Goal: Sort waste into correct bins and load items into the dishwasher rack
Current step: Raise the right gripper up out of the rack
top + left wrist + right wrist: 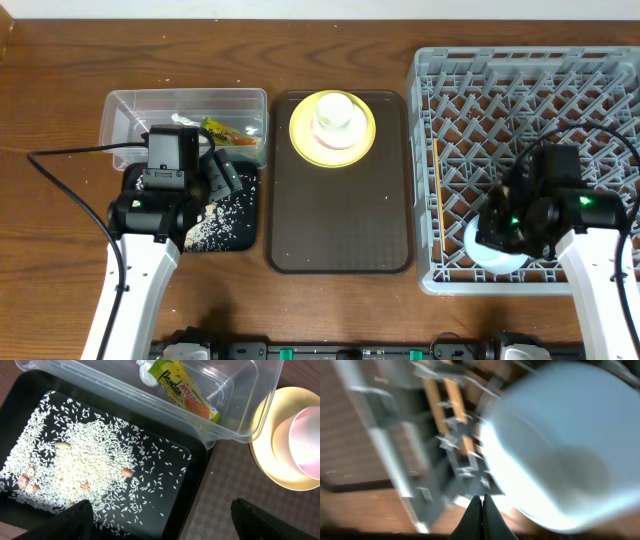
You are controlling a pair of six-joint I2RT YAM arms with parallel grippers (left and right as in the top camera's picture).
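Observation:
My left gripper [215, 182] [172, 522] is open and empty above the black tray [250, 178] [197, 477], which holds loose rice grains [222, 222] [85, 455]. The clear tub [135, 105] [250, 415] holds the snack wrapper [226, 130] [187, 390] and the white paper wad [146, 372]. The yellow plate [302, 125] [262, 440] carries the white-pink cup [338, 112] [305, 442]. The grey rack [560, 70] [385, 450] holds the light blue bowl [482, 252] [555, 455] and the chopsticks [437, 180] [445, 400]. My right gripper [500, 225] [482, 502] is shut beside the bowl; its view is blurred.
The dark brown serving tray [340, 215] lies between the black tray and the rack, under the plate. A few brown bits lie among the rice [62, 446]. A black cable [70, 152] runs left of my left arm.

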